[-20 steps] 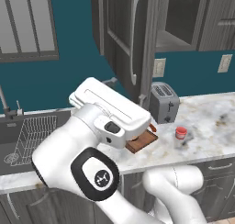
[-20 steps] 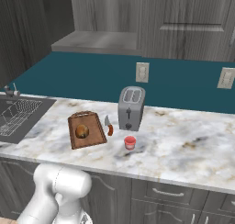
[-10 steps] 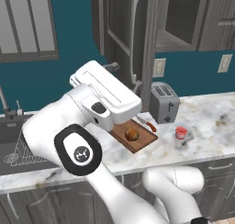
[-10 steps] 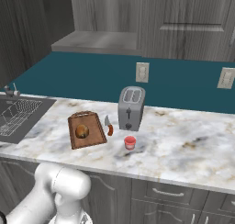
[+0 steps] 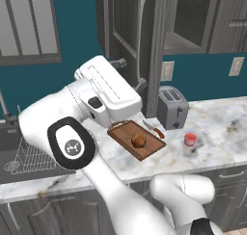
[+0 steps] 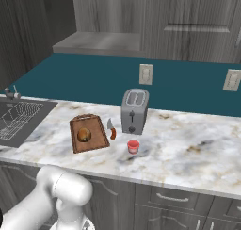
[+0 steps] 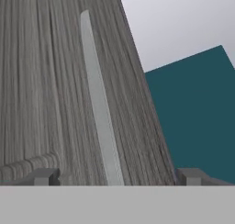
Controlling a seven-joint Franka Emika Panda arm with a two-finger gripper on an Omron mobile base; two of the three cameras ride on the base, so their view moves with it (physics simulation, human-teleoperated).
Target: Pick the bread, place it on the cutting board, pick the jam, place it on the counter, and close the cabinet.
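Raised arm now clear of the cutting board [image 5: 137, 140], bread [image 5: 138, 140] on it, jam [image 5: 190, 141] beside on the surface [image 5: 217, 128], pincer [image 7: 114, 176] spread wide, cabinet [image 7: 55, 99] handle [image 7: 98, 103] between its tips

Silver toaster [image 6: 134, 110], upright, frame centre. Knife with red handle [image 6: 111, 130], flat, just left of toaster. Wire dish rack [image 6: 19, 120], far left. Two wall outlets [image 6: 146, 74], upper centre and right.

bread [image 6: 84, 134] on cutting board [image 6: 90, 134] – jam [image 6: 133, 146] by toaster [image 6: 134, 111]
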